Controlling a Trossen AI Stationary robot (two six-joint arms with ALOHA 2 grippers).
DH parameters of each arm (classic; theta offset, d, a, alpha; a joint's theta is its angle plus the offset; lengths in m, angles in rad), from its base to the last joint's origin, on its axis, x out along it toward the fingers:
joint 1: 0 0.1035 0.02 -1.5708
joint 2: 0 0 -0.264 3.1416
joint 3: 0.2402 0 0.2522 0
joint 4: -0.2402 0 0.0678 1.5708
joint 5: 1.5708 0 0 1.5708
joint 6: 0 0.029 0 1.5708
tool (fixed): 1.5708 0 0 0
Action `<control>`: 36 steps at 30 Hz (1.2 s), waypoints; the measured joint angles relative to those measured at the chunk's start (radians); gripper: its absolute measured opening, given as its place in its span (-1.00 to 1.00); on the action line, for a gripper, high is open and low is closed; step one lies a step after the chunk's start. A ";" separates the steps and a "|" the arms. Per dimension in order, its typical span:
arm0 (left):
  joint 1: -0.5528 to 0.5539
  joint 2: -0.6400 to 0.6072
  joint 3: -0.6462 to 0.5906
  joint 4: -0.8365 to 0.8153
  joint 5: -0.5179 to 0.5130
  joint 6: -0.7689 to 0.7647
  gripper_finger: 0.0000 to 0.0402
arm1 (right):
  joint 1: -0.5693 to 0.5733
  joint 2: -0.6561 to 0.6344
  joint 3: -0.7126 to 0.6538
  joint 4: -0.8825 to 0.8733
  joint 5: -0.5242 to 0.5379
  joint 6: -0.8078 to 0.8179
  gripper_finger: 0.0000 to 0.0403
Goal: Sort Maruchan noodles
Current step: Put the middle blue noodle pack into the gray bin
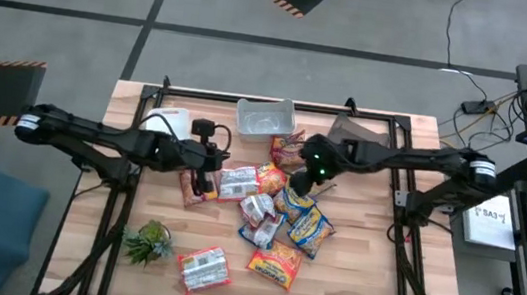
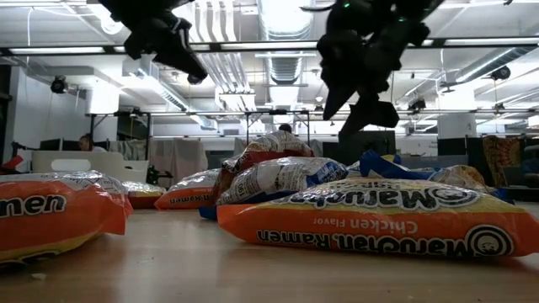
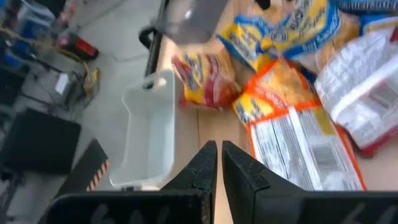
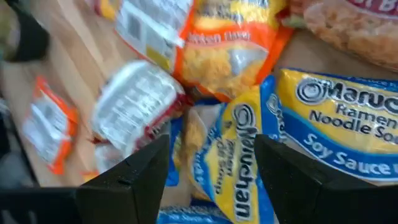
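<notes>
Several Maruchan noodle packets [image 1: 270, 219] lie in a loose pile at the table's middle: blue-and-yellow, red-and-orange and white-with-red kinds. One orange packet [image 1: 204, 268] lies apart near the front edge. My left gripper [image 1: 202, 168] hangs shut over the pile's left end, beside an orange packet [image 3: 301, 146], and holds nothing. My right gripper [image 4: 214, 171] is open above a blue-and-yellow packet [image 4: 239, 152] at the pile's right side. In the low view both grippers [image 2: 181, 50] [image 2: 362, 93] hang clear above the packets.
Three bins stand along the far edge: a white one [image 1: 168, 121], a clear one [image 1: 265, 120] and a grey one [image 1: 356, 131]. A small green plant [image 1: 148, 242] sits at the near left. Bare wood shows at the near right [image 1: 368, 281].
</notes>
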 joint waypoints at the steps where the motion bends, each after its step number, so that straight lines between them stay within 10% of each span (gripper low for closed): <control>1: 0.000 -0.003 0.000 -0.002 0.000 -0.015 -0.96 | -0.005 0.022 0.029 -0.049 0.000 -0.029 0.12; 9: 0.000 -0.009 0.000 -0.034 0.000 -0.074 -0.96 | -0.022 0.174 0.167 -0.293 -0.041 -0.167 0.12; 23: 0.000 -0.009 -0.002 -0.023 0.000 -0.083 -0.96 | -0.020 0.257 0.102 -0.157 -0.105 -0.186 0.09; 36: 0.000 -0.021 0.005 0.085 -0.159 -0.045 -0.96 | -0.020 0.218 0.061 -0.088 -0.107 -0.194 -0.92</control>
